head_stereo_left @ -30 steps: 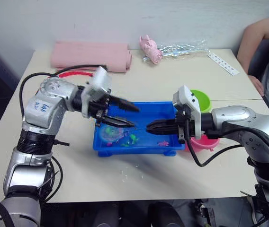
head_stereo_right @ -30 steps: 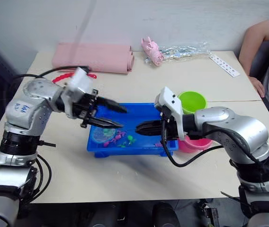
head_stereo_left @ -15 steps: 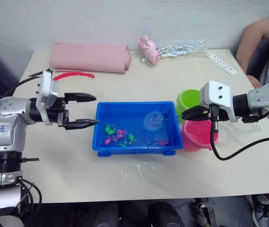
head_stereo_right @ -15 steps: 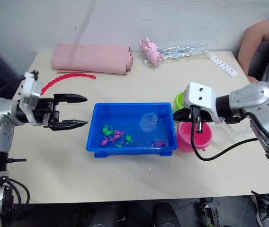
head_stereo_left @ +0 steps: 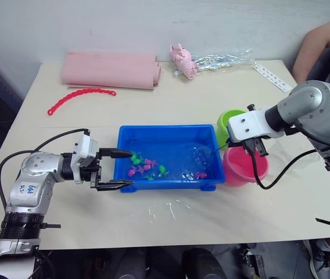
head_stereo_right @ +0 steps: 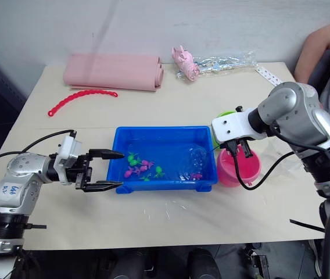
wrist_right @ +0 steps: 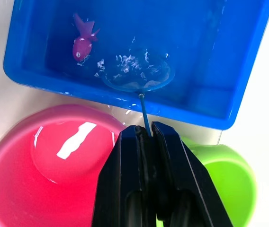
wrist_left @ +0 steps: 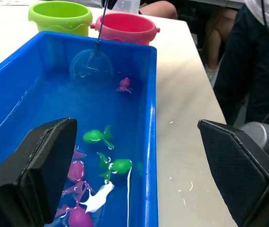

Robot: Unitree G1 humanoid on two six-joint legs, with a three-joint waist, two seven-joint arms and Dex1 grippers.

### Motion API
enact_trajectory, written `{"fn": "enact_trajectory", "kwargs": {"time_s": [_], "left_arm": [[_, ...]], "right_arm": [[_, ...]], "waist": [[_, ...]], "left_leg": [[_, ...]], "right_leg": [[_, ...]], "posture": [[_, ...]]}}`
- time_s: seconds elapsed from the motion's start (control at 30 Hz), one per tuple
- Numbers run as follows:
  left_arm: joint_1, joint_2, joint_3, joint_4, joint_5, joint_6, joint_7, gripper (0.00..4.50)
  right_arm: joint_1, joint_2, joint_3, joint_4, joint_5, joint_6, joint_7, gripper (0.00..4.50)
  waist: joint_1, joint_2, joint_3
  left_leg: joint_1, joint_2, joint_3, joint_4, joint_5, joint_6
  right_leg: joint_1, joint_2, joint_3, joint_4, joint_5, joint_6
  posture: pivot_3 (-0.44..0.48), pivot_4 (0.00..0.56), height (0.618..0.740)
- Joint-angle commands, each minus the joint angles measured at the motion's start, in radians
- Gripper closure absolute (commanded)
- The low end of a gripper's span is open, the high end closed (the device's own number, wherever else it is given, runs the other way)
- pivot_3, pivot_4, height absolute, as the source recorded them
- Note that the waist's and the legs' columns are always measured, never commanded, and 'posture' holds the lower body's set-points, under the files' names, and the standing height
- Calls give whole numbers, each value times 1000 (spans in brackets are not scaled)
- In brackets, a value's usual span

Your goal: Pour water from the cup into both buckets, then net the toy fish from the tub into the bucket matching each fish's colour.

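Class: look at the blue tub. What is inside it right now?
The blue tub holds water, green and pink toy fish and the small net, held by the right gripper. Nothing hidden there can be made out.

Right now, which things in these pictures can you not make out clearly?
- Net contents: ripples on the water hide them, right wrist view.
- Green bucket: the right arm covers most of it, eye views; water inside cannot be seen.
- Fish pile near the left gripper: a finger hides part, so no exact count.
- Person: cut off by the edge.
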Motion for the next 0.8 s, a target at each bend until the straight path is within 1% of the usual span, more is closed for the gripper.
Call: {"fn": "enact_trajectory", "kwargs": {"time_s": [0.03, 0.23, 0.37, 0.47, 0.67, 0.8], "left_arm": [[5, 8, 8, -39, -10, -10, 12, 33], [10, 0, 1, -43, -9, -19, 22, 33], [16, 2, 0, -56, -15, -12, 28, 33], [20, 7, 2, -59, -17, -10, 28, 33], [25, 21, 9, -67, -21, 4, 26, 33], [4, 19, 19, -90, -56, 50, 44, 33]], "right_arm": [[-36, -15, 13, -13, -31, -44, 90, 4500], [-71, -67, 106, -79, 61, 16, 111, 4500], [-63, -81, 115, -104, 119, 88, 111, 4500], [-51, -76, 104, -116, 153, 146, 111, 4500], [38, -24, -18, -151, 250, 348, 80, 4500], [113, -12, -69, -174, 278, 414, 54, 4500]], "waist": [[2, 0, 0], [6, 0, 0], [6, 0, 0], [6, 0, 0], [7, 0, 0], [8, 0, 0]], "left_leg": [[0, 0, 0, 0, 0, 0], [0, 0, 0, 0, 0, 0], [0, 0, 0, 1, 0, 0], [0, 0, 0, 1, 0, 0], [0, 0, 0, 1, 0, 0], [0, 0, 0, 0, 0, 0]], "right_leg": [[0, 0, 0, 0, 0, 0], [0, 0, 0, 0, 0, 0], [0, 0, 0, 0, 0, 0], [0, 0, 0, 0, 0, 0], [0, 0, 0, 0, 0, 0], [0, 0, 0, 0, 0, 0]], "posture": [[0, 150, 740], [0, 150, 740], [0, 150, 740], [0, 150, 740], [0, 150, 740], [0, 150, 740]]}}
